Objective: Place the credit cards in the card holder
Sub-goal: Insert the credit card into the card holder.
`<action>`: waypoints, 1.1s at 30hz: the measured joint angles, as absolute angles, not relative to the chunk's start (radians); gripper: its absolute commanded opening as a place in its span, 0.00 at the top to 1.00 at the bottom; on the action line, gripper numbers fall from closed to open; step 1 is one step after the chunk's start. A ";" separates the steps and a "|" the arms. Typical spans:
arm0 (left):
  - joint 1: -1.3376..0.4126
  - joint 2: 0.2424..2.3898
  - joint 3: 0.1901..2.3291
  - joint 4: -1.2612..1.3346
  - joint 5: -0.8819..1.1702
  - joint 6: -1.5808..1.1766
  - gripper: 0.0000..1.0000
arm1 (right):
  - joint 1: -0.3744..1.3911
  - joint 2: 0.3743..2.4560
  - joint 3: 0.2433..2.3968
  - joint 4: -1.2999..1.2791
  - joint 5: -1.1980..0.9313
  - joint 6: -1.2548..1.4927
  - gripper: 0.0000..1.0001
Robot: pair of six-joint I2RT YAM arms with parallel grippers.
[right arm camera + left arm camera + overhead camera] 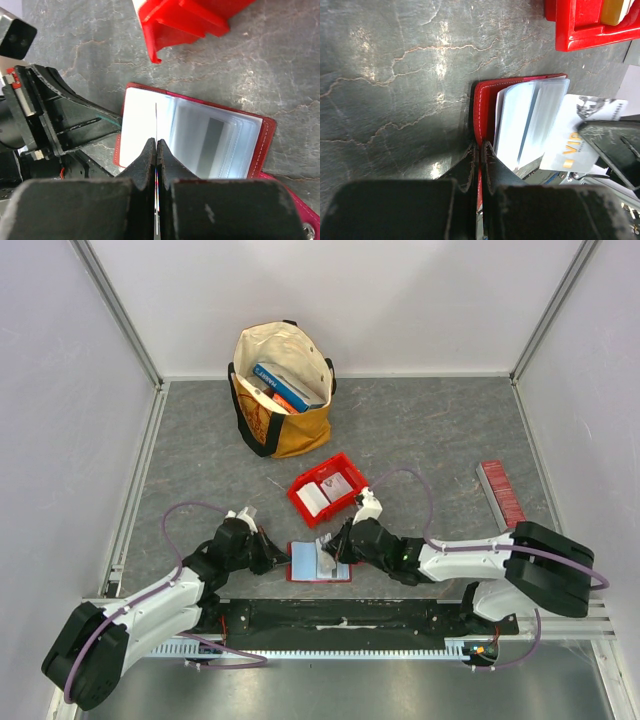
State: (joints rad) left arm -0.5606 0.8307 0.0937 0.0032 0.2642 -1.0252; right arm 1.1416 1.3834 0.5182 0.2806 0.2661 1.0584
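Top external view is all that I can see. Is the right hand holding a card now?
Observer: Yes. The right wrist view shows the right hand shut on a card, seen edge-on over the open card holder.
Operator: And what does the left hand do?
Observer: In the left wrist view, the left hand is shut on the red cover edge of the card holder.
Operator: Is anything printed on the card?
Observer: Yes, the left wrist view shows "VIP" in gold letters on it.
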 measured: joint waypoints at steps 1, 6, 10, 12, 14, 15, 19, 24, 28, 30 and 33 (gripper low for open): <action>-0.561 0.830 0.093 0.004 0.264 -1.025 0.98 | 1.142 1.393 0.506 0.301 0.265 1.069 1.00; -0.561 0.828 0.091 0.007 0.265 -1.025 0.98 | 1.142 1.458 0.475 0.408 0.258 1.109 1.00; -0.561 0.828 0.090 0.007 0.265 -1.025 0.98 | 1.142 1.494 0.460 0.466 0.255 1.135 1.00; -0.561 0.828 0.090 0.007 0.265 -1.025 0.98 | 1.142 1.505 0.443 0.495 0.255 1.152 1.00; -0.561 0.828 0.090 0.007 0.265 -1.025 0.98 | 1.142 1.514 0.426 0.515 0.256 1.167 1.00; -0.561 0.828 0.090 0.007 0.266 -1.025 0.98 | 1.142 1.517 0.420 0.520 0.255 1.174 1.00; -0.561 0.820 0.082 0.014 0.266 -1.026 0.98 | 1.142 1.544 0.396 0.580 0.249 1.206 1.00; -0.561 0.809 0.073 0.021 0.267 -1.026 0.98 | 1.142 1.620 0.369 0.730 0.226 1.247 1.00; -0.561 0.803 0.071 0.022 0.267 -1.026 0.98 | 1.142 1.663 0.358 0.813 0.215 1.271 1.00; -0.561 0.798 0.070 0.021 0.267 -1.026 0.98 | 1.142 1.675 0.355 0.836 0.213 1.279 1.00; -0.561 0.790 0.066 0.019 0.266 -1.026 0.98 | 1.145 1.689 0.354 0.862 0.211 1.290 1.00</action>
